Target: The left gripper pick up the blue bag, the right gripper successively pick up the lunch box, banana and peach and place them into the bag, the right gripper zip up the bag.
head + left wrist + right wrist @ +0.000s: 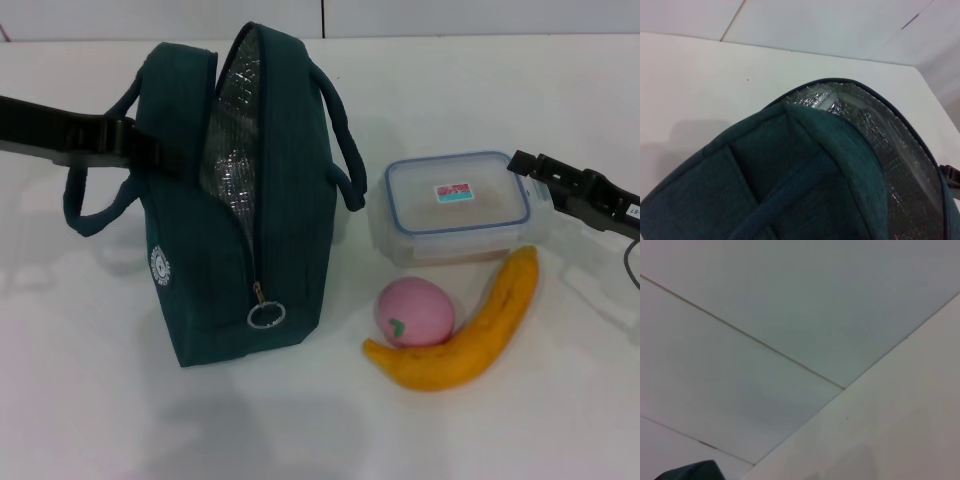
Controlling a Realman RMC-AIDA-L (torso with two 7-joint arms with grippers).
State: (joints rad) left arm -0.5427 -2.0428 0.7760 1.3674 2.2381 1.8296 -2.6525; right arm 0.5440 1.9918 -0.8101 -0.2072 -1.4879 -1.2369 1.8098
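- The bag (240,200) stands upright on the table (100,400), mouth unzipped. The left gripper (135,145) is at its left wall by a handle; finger state cannot be determined. A weak hold lets the bag tip or sag shut.
- The right gripper (530,165) hovers at the lunch box (458,205) corner; finger state likewise unclear. An off-centre grasp may slip on the smooth lid.
- The banana (475,330) touches the peach (414,311), just before the box. Dragging the box may roll the peach away.
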